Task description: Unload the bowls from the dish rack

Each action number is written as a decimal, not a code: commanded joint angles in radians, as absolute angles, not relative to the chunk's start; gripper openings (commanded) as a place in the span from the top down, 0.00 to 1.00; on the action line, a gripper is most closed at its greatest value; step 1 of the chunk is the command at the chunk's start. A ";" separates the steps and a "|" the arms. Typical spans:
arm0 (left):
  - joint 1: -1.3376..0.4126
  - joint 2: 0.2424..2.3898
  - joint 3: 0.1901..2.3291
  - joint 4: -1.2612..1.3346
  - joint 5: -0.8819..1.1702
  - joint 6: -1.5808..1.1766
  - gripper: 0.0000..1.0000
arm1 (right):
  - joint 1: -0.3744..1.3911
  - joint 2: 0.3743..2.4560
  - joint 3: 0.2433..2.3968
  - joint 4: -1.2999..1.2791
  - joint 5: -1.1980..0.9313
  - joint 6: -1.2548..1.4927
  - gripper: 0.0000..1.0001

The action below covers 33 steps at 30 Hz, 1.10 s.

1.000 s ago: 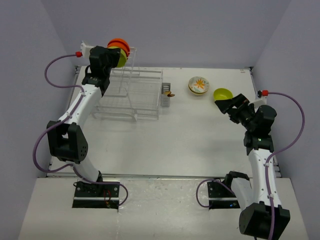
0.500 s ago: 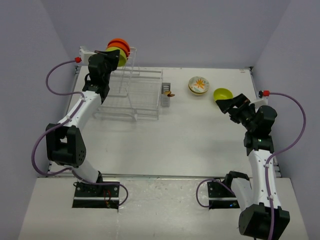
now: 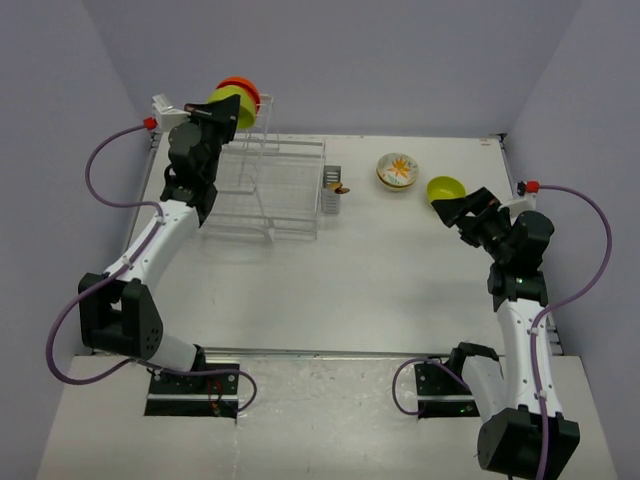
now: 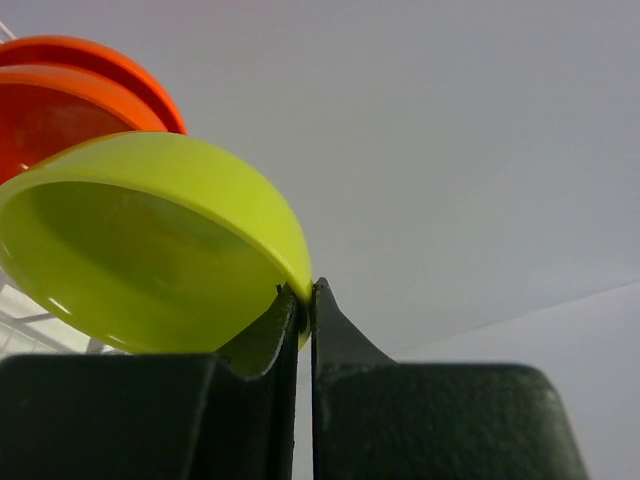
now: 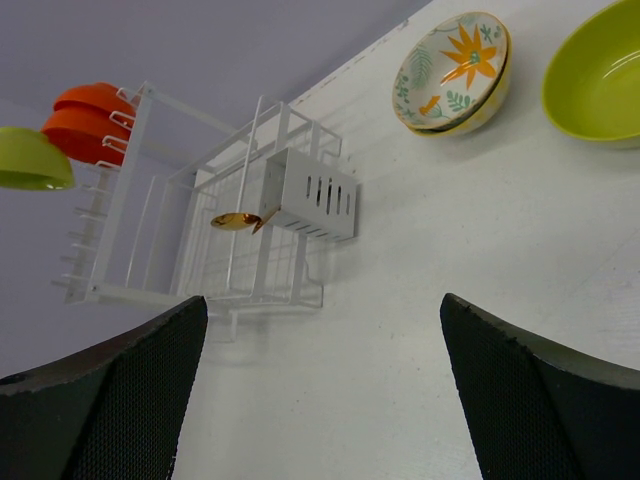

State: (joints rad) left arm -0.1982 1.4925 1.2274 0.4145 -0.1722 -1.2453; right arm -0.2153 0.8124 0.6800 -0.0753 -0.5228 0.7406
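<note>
1. Up at the far-left corner of the table (image 3: pixel 380 270), a lime-green bowl (image 3: pixel 228 100) hangs on edge beside the top of the dish rack (image 3: pixel 255 228), level with the head of its tower (image 3: pixel 262 125).
2. At about 1 o'clock from it in the overhead view, two orange-red bowls (image 3: pixel 242 86) sit in the tower's slots. The right wrist view shows no bare wall between them and the green one, so I take the held bowl to be still close to them but clear of the wires.
3. From 7 o'clock the left gripper (image 4: pixel 305 300) reaches the bowl. Its fingers are closed on the rim with only the bowl's wall between them, and the open mouth faces back toward the wrist.
4. Across the rack, at roughly 4 o'clock from the held bowl, lie a cream flowered bowl (image 3: pixel 398 171) and a second lime-green bowl (image 3: pixel 446 188), both mouth up on the table. That looks like the set-down ground, so the carry would run that way over the low tray (image 3: pixel 290 185) and the grey caddy (image 3: pixel 331 195).
5. Just at 5 o'clock of that second green bowl, the right gripper (image 5: pixel 325 400) hovers with its jaws wide apart, holding nothing. It is nearer the unloaded bowls, while the left arm is plainly the nearer one to the rack.
</note>
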 commanded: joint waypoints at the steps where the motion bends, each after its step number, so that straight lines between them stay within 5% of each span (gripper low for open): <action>1: -0.221 1.398 1.210 0.526 -0.209 -1.201 1.00 | -0.218 0.819 0.683 -0.058 -0.534 0.747 0.01; 6: -0.241 1.342 1.201 0.509 -0.175 -1.115 1.00 | -0.218 0.816 0.684 -0.057 -0.537 0.747 0.01; 10: -0.262 1.328 1.302 0.463 0.043 -0.904 1.00 | -0.216 0.811 0.689 -0.051 -0.558 0.756 0.01; 16: -0.469 1.404 1.583 -0.012 0.287 -0.418 1.00 | -0.218 0.778 0.703 -0.028 -0.652 0.765 0.01; 25: -0.802 1.322 1.306 -0.274 0.094 -0.117 1.00 | -0.206 0.698 0.831 -0.267 -0.646 0.629 0.05; 33: -1.097 1.328 1.212 -0.396 0.136 0.081 1.00 | 0.124 0.819 1.077 -0.621 -0.308 0.428 0.08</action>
